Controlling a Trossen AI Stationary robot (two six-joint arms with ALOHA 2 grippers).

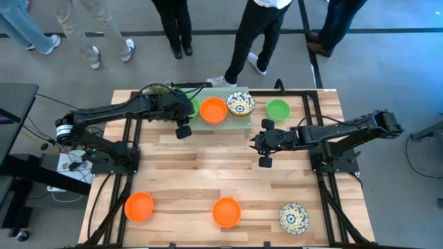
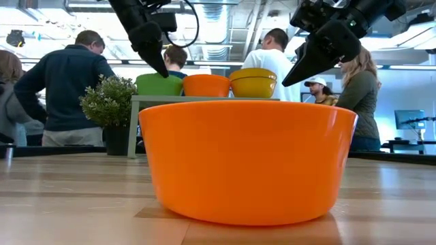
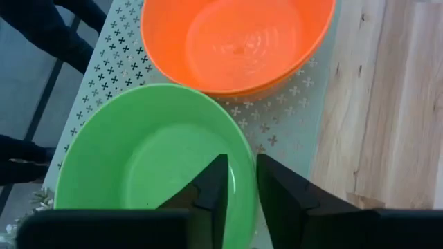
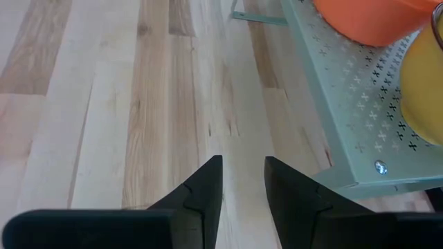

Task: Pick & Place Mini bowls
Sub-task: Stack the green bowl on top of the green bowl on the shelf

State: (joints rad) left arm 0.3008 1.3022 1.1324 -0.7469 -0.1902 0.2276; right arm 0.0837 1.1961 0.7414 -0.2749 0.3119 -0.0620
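A pale green perforated stand (image 1: 220, 119) at the table's far middle carries a green mini bowl (image 3: 149, 162), an orange one (image 1: 213, 110) and a blue-and-yellow patterned one (image 1: 240, 104). My left gripper (image 3: 242, 173) stands open over the green bowl's rim, with one finger inside the bowl and one outside. My right gripper (image 4: 242, 173) hovers open above bare wood just right of the stand, holding nothing. Another green bowl (image 1: 277, 108) rests on the table right of the stand. Near the front edge sit two orange bowls (image 1: 139, 206) (image 1: 226, 211) and a patterned one (image 1: 293, 218). My left gripper comes slanting down from the table's left, its fingers astride the green bowl's rim (image 3: 248, 160) on the side facing the open wood. The gap is wider than the rim, and I cannot tell whether either finger touches it. The bowl sits upright on the stand.
A small bushy plant (image 1: 156, 90) stands at the stand's far-left end. Several people stand beyond the table's far edge. Open wood lies between the stand and the front row of bowls. In the low view the front orange bowl (image 2: 248, 163) fills the foreground.
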